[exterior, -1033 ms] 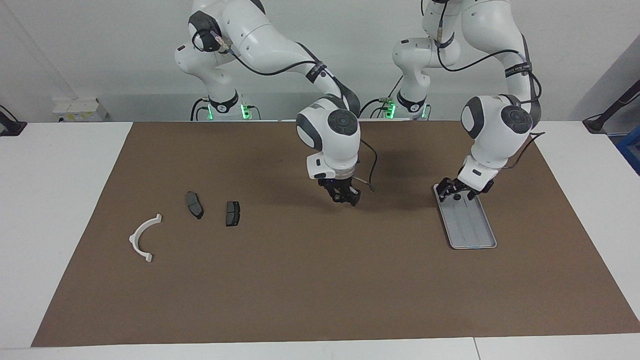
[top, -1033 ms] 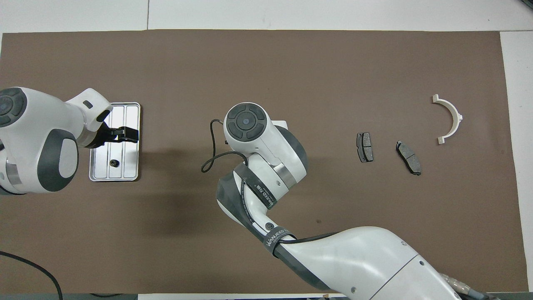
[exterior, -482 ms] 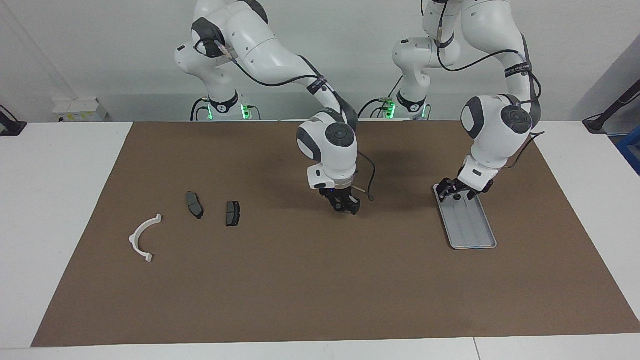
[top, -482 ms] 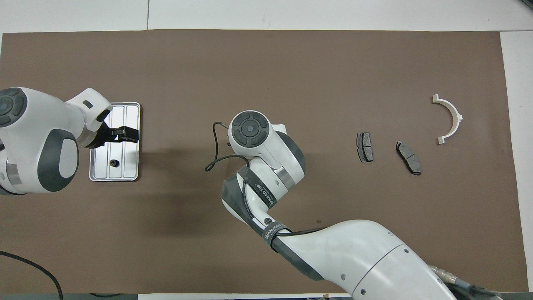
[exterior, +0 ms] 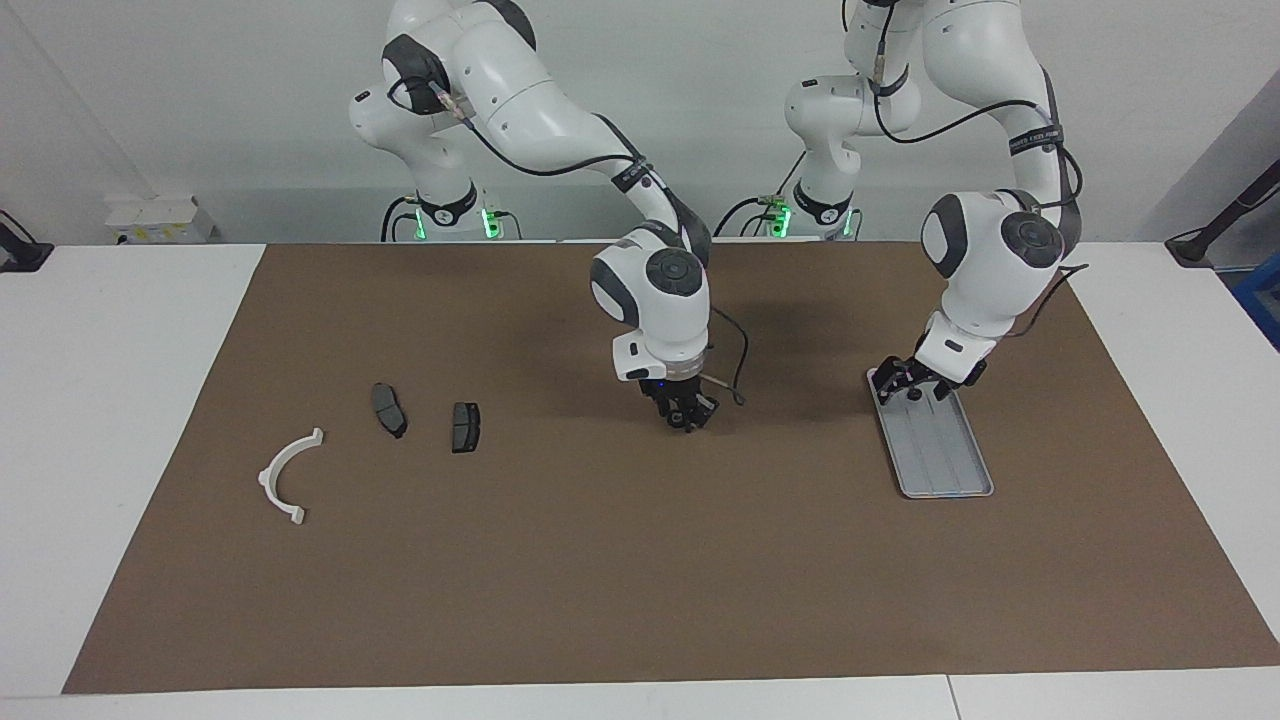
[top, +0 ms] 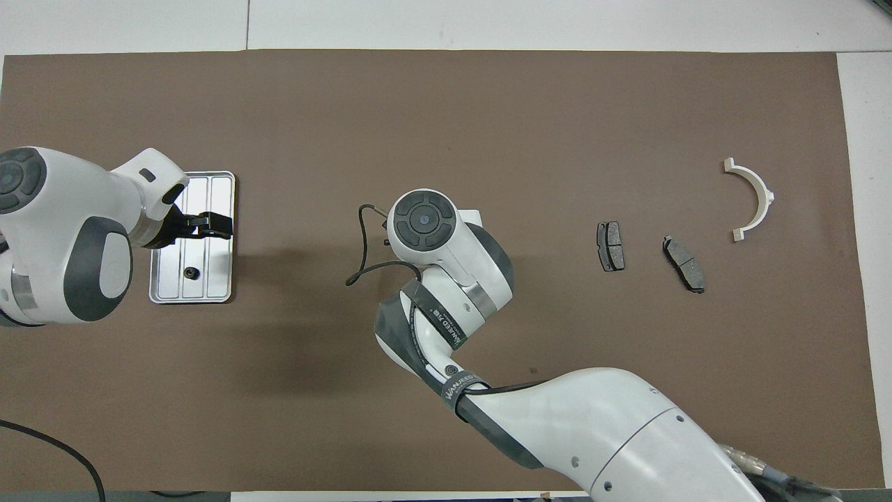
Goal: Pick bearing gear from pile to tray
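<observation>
A small black round piece (top: 189, 272) is seen in the tray (top: 221, 282), just beside the left gripper (top: 209, 224), fingers parted; the right gripper's (exterior: 686, 418) finger state cannot be told.

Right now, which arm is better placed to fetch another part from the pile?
Probably the right: the right gripper is over the mat's middle, toward the brake pad; the left gripper is over the tray.

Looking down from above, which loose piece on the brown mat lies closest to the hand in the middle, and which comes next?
From the right hand, low over the middle of the mat, overhead view:
1. The squarer dark pad, nearest, toward the right arm's end.
2. The slanted dark pad, next along that way.
3. The white curved arc, last, closest to the mat's edge.
</observation>
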`<act>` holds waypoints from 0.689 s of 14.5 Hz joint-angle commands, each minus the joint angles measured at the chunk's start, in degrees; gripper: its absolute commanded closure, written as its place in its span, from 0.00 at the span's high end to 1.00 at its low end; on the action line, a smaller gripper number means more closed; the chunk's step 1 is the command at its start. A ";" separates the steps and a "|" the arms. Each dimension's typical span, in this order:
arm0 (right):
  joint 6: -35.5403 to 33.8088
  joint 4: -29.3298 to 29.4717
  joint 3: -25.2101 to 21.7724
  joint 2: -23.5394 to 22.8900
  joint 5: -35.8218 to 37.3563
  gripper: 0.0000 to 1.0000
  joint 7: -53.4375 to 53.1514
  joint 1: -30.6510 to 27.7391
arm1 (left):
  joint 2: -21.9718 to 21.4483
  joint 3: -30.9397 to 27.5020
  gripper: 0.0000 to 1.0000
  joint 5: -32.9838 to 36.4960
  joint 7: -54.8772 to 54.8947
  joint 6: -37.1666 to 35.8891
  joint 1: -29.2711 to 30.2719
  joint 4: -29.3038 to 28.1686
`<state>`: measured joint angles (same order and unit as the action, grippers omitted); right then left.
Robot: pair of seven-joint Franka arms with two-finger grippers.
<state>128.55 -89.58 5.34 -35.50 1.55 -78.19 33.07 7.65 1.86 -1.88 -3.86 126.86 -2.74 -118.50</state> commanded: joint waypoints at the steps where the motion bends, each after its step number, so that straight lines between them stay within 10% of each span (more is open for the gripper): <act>1: -4.78 3.16 0.19 0.18 1.08 1.00 -1.00 -0.46 | -0.35 -0.54 1.00 -0.85 -0.54 1.11 -0.78 -0.76; 10: -18.78 10.30 0.20 4.47 -0.15 1.00 12.60 -8.10 | 1.05 -0.80 1.00 -0.32 -29.78 4.62 -19.12 0.12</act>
<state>111.34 -79.32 4.77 -32.66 1.52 -69.71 26.80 7.84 2.23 -2.12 -29.26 130.55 -18.30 -118.48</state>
